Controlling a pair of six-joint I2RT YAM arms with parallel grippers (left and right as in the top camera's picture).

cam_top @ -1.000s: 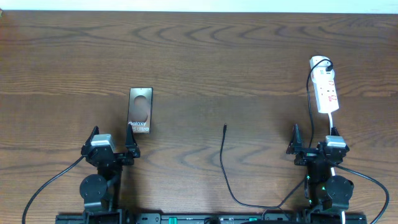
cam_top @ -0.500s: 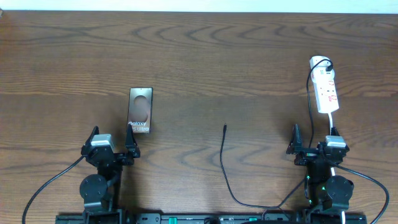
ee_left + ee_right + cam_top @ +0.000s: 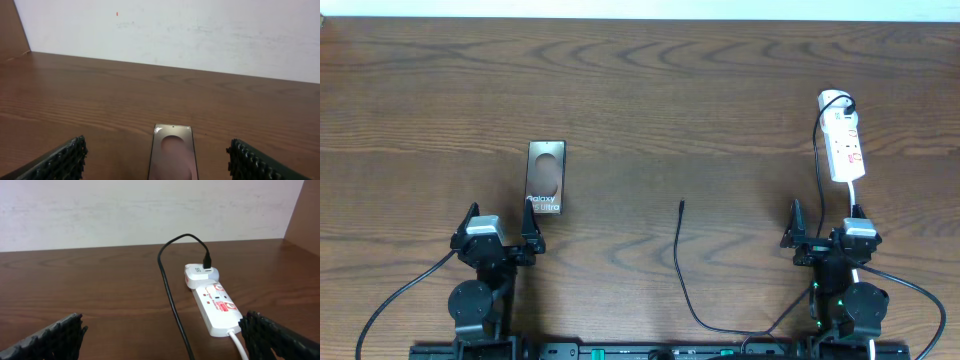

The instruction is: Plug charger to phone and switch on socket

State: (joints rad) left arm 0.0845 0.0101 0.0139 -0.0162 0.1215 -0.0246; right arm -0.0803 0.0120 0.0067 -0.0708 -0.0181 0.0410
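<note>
The phone [image 3: 546,177] lies flat on the table at left, just beyond my left gripper [image 3: 500,226]; in the left wrist view the phone [image 3: 171,155] sits between my open fingers [image 3: 160,162]. The charger cable [image 3: 678,262] curves up the table's middle and ends in a small plug tip [image 3: 681,204], lying free. The white socket strip [image 3: 844,140] lies at far right beyond my right gripper [image 3: 825,226]; in the right wrist view the strip [image 3: 216,306] has red marks, a white adapter and a black cable [image 3: 172,300]. My right fingers [image 3: 167,337] are open and empty.
A white wall [image 3: 200,35] runs along the table's far edge. Thick black robot cables [image 3: 405,290] trail from both grippers at the front. A white lead [image 3: 239,345] leaves the strip toward my right gripper.
</note>
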